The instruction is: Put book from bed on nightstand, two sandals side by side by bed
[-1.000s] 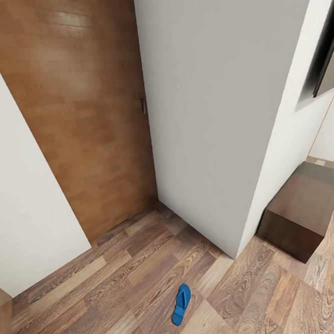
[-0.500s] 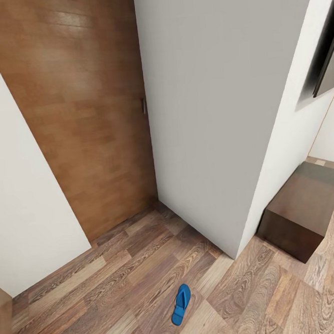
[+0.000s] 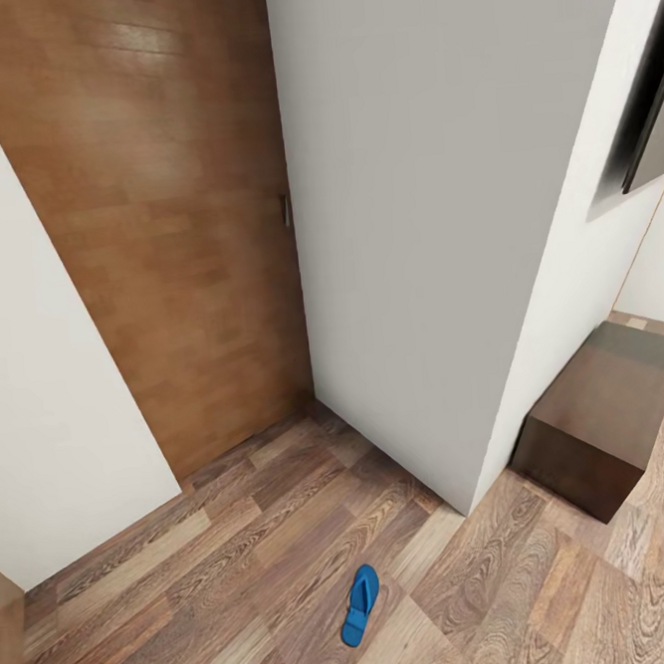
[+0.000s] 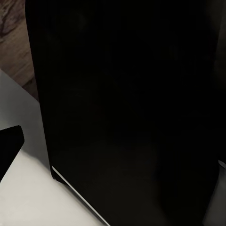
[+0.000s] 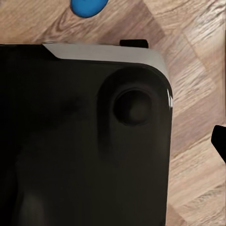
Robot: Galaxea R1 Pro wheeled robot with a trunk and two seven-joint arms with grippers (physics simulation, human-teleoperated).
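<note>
One bright blue sandal (image 3: 359, 604) lies flat on the wood-plank floor near the bottom middle of the head view, just in front of a white wall corner (image 3: 437, 264). In the right wrist view a blue sandal end (image 5: 88, 5) peeks past a glossy black part of my own body (image 5: 80, 141), and a dark finger (image 5: 219, 141) shows at the picture's edge. In the left wrist view another black body panel (image 4: 127, 103) blocks the sight, beside one dark finger (image 4: 9, 143). The book, the bed and the nightstand are out of view.
A brown wooden door (image 3: 165, 235) stands shut in the recess behind the sandal. A long low dark-wood cabinet (image 3: 598, 416) sits against the wall at the right, under a black wall-mounted screen (image 3: 650, 127). Open floor lies around the sandal.
</note>
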